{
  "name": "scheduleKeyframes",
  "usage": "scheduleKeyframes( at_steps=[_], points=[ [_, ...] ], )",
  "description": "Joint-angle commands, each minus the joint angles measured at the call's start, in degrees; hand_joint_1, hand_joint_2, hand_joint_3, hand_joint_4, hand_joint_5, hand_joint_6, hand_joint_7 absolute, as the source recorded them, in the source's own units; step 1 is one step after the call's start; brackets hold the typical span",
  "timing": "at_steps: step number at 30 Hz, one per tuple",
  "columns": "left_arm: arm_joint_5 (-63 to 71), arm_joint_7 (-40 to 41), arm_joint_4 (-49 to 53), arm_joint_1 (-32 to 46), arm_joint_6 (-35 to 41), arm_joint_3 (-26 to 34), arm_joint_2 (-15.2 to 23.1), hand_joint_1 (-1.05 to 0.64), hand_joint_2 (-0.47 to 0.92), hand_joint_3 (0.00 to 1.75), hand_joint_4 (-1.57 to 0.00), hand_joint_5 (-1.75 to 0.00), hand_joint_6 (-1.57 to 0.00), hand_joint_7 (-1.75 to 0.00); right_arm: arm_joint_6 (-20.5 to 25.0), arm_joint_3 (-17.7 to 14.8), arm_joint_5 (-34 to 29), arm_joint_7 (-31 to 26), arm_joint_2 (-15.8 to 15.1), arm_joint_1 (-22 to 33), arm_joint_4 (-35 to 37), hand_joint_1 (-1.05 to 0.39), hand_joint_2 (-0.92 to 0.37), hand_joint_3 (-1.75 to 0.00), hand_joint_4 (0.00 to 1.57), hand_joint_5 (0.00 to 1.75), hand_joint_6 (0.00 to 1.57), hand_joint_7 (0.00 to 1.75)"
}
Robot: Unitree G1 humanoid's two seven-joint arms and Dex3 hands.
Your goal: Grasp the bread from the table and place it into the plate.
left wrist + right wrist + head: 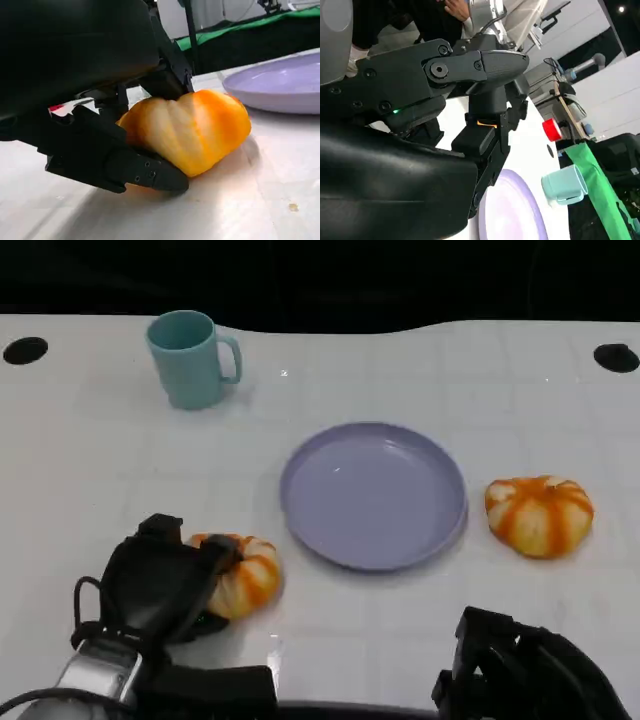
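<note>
Orange-and-white bread (243, 575) lies on the table (100, 470) just left of the purple plate (374, 495), the left hand (160, 585) wrapped over it. Closer in, fingers (145, 172) cup its ridged side; it looks light, soft, crushable. Right hand is nearly closed.

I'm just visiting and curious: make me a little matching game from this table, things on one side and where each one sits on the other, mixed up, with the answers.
Things:
1. teal mug
2. purple plate
3. bread in the left hand
4. second bread

Places:
A. middle of the table
B. far left, near the table's back edge
C. right of the plate, lying free
D. near left, with black fingers around it

Pairs: 1-B, 2-A, 3-D, 4-C
</note>
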Motion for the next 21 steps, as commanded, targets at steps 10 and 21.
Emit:
scheduleKeyframes(
  at_steps=[10, 21],
  points=[
    [-4.52, -0.44, -13.51, 3.78, -0.02, 4.23, 2.71, -0.18, 0.86, 0.34, -0.78, -1.75, -0.59, -1.75, 0.05, -0.75, 0.82, 0.24, -0.62, 1.00, -0.70, -0.71, -0.92, -0.24, 0.86, 1.62, 0.76, 1.41],
    [-4.93, -5.50, -22.37, 3.31, 0.95, 6.81, 3.83, -0.18, 0.60, 0.76, -0.84, -1.75, -0.65, -1.74, 0.38, 0.06, 0.45, -0.52, -0.20, 1.03, -0.98, -0.72, -0.92, -0.25, 0.86, 1.62, 0.77, 1.42]
  ],
)
